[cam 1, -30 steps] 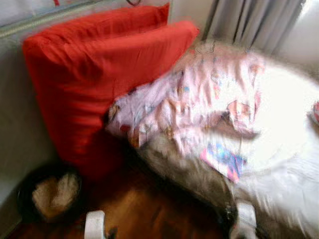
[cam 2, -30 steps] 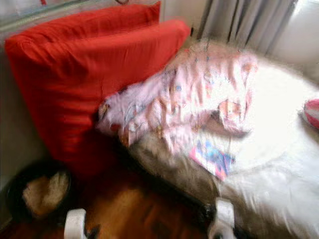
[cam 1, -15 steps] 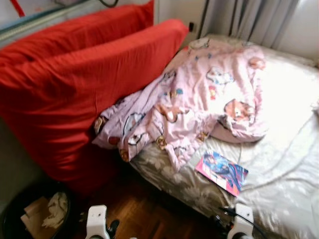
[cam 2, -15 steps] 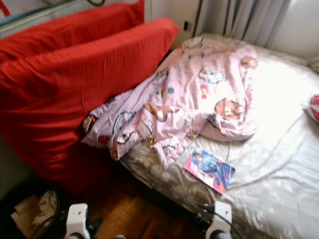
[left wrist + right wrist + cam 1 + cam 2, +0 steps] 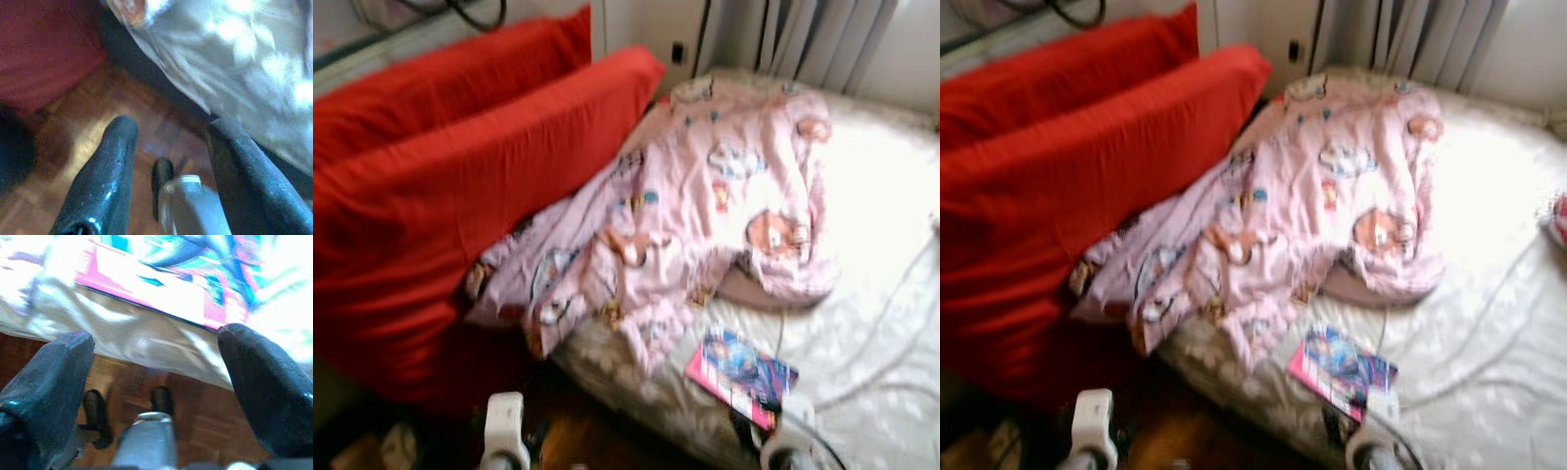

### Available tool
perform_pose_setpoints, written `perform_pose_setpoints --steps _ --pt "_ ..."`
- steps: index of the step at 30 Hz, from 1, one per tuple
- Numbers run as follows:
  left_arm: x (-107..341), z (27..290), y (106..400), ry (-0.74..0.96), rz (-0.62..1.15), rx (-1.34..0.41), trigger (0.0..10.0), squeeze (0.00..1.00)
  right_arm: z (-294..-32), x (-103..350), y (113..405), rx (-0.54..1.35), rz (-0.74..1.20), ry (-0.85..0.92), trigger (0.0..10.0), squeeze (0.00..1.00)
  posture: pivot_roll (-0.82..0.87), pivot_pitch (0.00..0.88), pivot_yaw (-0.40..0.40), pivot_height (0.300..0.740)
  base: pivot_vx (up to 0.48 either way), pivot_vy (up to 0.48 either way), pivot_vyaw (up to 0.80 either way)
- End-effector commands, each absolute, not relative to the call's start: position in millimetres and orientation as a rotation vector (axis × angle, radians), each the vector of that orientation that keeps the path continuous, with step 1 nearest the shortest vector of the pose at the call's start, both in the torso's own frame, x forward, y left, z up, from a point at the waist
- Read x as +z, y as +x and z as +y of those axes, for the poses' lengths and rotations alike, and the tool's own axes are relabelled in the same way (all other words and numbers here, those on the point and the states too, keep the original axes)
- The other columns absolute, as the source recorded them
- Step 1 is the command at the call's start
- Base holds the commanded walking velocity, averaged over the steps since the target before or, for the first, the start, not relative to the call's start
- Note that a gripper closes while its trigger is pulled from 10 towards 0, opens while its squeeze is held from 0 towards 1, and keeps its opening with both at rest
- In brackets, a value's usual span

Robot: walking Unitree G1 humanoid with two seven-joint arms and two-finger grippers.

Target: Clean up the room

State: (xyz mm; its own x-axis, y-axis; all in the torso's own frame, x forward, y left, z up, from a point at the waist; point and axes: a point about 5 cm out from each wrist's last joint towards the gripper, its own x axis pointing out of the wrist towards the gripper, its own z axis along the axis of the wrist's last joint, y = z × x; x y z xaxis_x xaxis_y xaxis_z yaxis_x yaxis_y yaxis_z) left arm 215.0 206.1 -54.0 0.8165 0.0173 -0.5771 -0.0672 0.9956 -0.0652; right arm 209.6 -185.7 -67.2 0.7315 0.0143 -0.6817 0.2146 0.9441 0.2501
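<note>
A pink cartoon-print blanket [image 5: 705, 215] lies crumpled across the near side of a bed with a pale floral sheet [image 5: 871, 362]. A pink and blue magazine [image 5: 740, 376] lies flat near the bed's front edge. My right gripper [image 5: 156, 357] is open just below that edge, the magazine [image 5: 186, 279] lying just beyond its fingertips. My left gripper [image 5: 176, 142] hangs open over the wooden floor [image 5: 98, 122] beside the bed. Both wrists show at the bottom of the eye views, left [image 5: 504, 431] and right [image 5: 783, 450].
Two big red cushions [image 5: 440, 196] lean against the wall left of the bed. Grey curtains [image 5: 813, 39] hang behind the bed. A thin cable [image 5: 886, 323] trails over the sheet at the right.
The camera has moved closer to the bed and slightly right. The dark bin at lower left has slipped partly out of view. The right wrist now sits close under the magazine.
</note>
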Motion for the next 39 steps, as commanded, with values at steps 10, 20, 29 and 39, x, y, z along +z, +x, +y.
perform_pose_setpoints --steps 10,20,29,39 --pt "17 196 273 -0.098 0.152 -0.060 10.0 0.00 -196 -27 253 -0.079 0.427 0.295 10.0 0.00 0.07 0.215 -0.015 0.740 0.000 0.000 0.00" --pt "47 186 271 -0.058 -0.017 -0.112 10.0 0.00 -193 23 277 -0.012 0.097 0.180 10.0 0.00 0.05 0.225 -0.014 0.740 0.000 0.000 0.00" --pt "65 190 270 -0.048 -0.077 -0.079 10.0 0.00 -188 39 270 -0.058 0.019 0.162 10.0 0.00 0.06 0.208 -0.023 0.740 0.000 0.000 0.00" --pt "76 194 275 -0.052 -0.089 -0.071 10.0 0.00 -180 48 271 -0.015 0.048 0.106 10.0 0.00 0.05 0.174 -0.025 0.726 0.000 0.000 0.00"
